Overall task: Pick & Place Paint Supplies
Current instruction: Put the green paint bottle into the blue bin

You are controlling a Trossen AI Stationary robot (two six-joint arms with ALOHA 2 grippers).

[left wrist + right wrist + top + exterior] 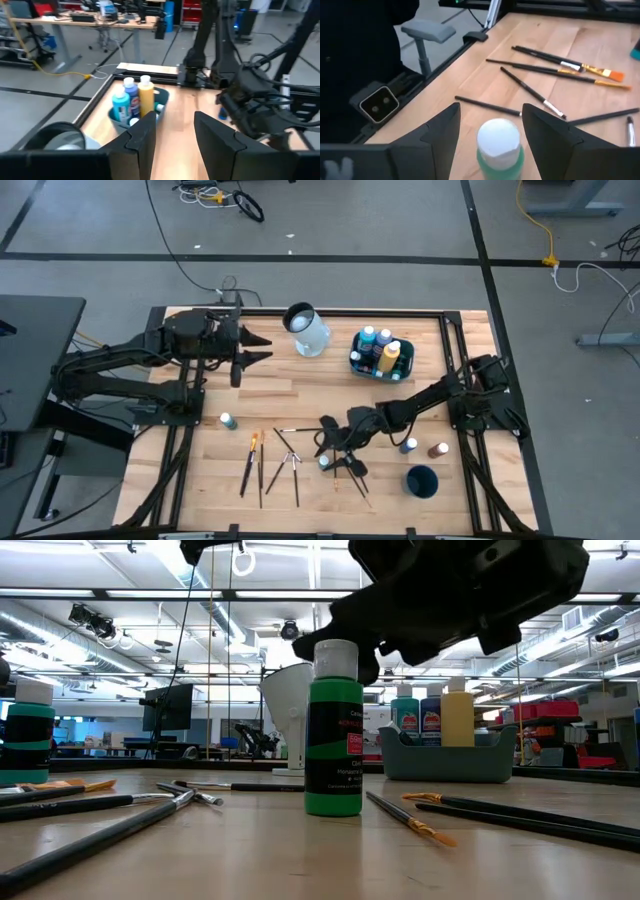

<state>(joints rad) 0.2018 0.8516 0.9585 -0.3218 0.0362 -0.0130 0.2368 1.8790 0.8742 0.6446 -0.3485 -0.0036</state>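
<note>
While five bottles are sitting in the teal tub, my right gripper is straddling, unclenched, a green bottle; brushes and other bottles are waiting.

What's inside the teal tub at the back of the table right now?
The tub holds upright white-capped paint bottles: blue ones, a teal one and a yellow one. A white cap shows lower down inside. The bottles hide the tub's floor, so anything lying there cannot be seen.

green bottle base cut off, label text unreadable
</note>
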